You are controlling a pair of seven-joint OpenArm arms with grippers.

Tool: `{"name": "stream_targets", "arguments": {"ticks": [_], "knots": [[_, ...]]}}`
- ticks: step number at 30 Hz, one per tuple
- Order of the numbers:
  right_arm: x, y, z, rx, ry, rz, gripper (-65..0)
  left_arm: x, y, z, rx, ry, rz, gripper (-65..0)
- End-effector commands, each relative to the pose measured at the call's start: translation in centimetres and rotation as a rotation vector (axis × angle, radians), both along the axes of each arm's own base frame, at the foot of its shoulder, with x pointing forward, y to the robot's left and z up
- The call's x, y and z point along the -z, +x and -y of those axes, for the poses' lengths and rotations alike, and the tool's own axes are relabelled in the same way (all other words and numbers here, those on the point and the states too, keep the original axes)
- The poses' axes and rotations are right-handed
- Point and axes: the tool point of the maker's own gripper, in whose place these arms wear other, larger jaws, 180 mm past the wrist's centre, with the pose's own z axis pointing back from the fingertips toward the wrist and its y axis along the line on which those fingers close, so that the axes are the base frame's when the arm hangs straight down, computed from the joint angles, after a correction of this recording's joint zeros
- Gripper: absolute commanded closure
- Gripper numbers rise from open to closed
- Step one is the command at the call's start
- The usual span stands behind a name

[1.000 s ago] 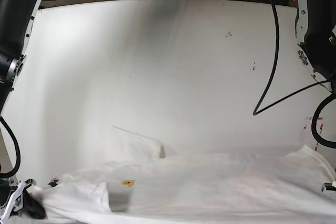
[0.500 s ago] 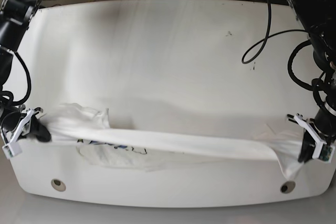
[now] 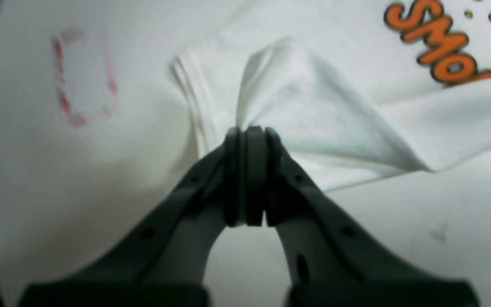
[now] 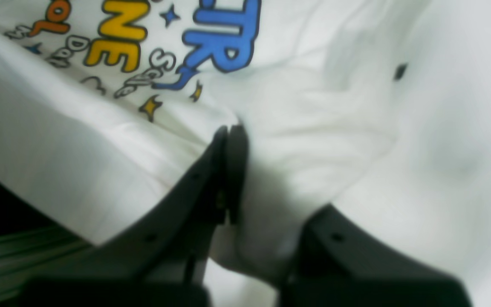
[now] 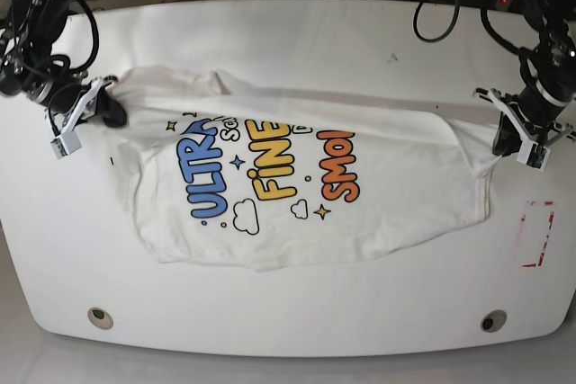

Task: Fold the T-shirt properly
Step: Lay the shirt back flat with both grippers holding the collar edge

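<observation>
On the white bench (image 5: pixel 288 51) the T-shirt (image 5: pixel 297 195) lies print-up, each side pinched by the left hand (image 5: pixel 517 137) and right hand (image 5: pixel 90 112); spreading seems done, folding comes next

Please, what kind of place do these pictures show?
Probably a robotics lab bench, not a home: a bare white table with a red marked rectangle, loose cables behind it, and the left gripper and right gripper holding a T-shirt.
</observation>
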Motion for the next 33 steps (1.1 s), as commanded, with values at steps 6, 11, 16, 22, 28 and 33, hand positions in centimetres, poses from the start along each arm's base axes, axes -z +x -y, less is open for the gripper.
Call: {"name": "stream_targets", "arguments": {"ticks": [6,11,16,22,28,33], "knots": [[1.1,-4.7,-2.6,-0.028,0.024,-0.043,0.0,1.3,-3.8,-1.4,-0.026,-0.008,0.0,0.0],[2.5,-7.1,-3.7,-0.017,0.06,-0.102,0.0,1.7,-5.5,-3.0,-0.128,-0.042,0.01,0.0],[2.1,-6.4,-3.6,-0.01,0.062,-0.077,0.0,1.0,-5.3,-4.5,-0.189,-0.048,0.049,0.0],[0.2,-3.1,-2.9,0.005,0.05,0.016,0.0,0.2,-4.4,-5.1,-0.206,-0.047,0.086,0.0],[1.0,-0.6,-2.0,0.057,0.114,0.016,0.0,1.4,-3.2,-6.7,-0.257,-0.054,0.073,0.0],[1.6,1.8,-1.3,0.105,0.182,0.014,0.0,2.8,-2.9,-7.9,-0.291,-0.04,0.039,0.0]]}}
